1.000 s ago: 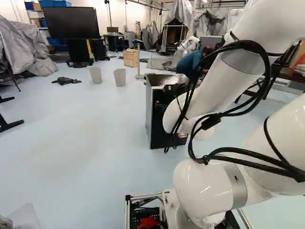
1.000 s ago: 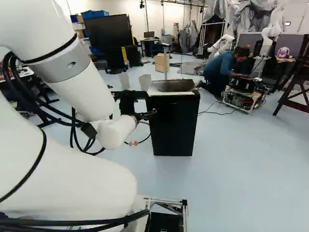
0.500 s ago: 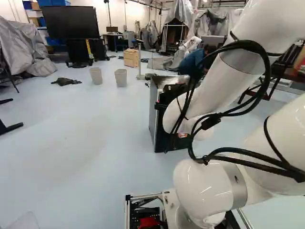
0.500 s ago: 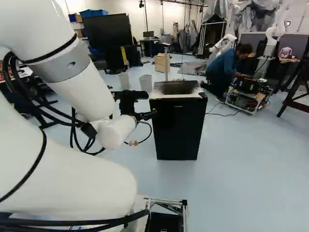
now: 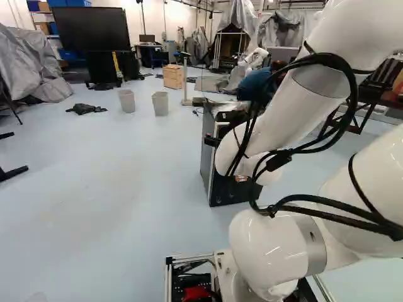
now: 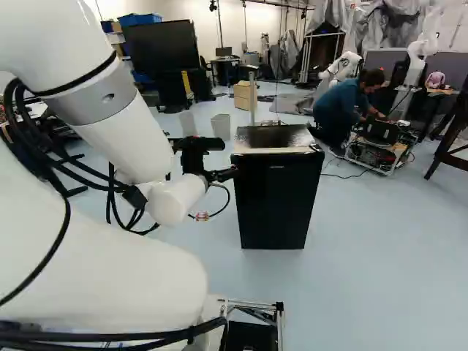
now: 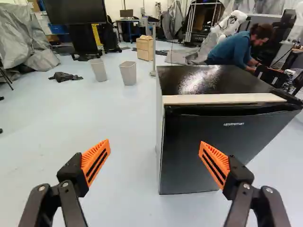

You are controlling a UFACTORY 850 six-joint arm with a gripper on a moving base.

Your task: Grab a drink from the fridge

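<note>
A small black fridge (image 6: 278, 197) with a shiny dark top and its door closed stands ahead of the base. My gripper (image 6: 228, 174) is partly visible at the fridge's left edge in the right base view. In the wrist view the gripper (image 7: 155, 158) stands wide open with nothing between its orange-padded fingers, and the fridge door (image 7: 208, 146) is ahead, behind one finger and part of the gap. The arm partly hides the fridge (image 5: 211, 157) in the left base view. No drink shows.
Two grey bins (image 7: 128, 73), a wooden crate (image 7: 145, 48) and a thin post stand beyond the fridge. A dark cloth (image 7: 65, 76) lies on the floor. A large screen (image 5: 94, 29) is farther back. Another robot (image 6: 424, 51) stands far off beside a cart and a crouching person.
The base has moved closer to the fridge, which looks larger and sits farther right in both base views. The arm keeps its pose against its lowest joint.
</note>
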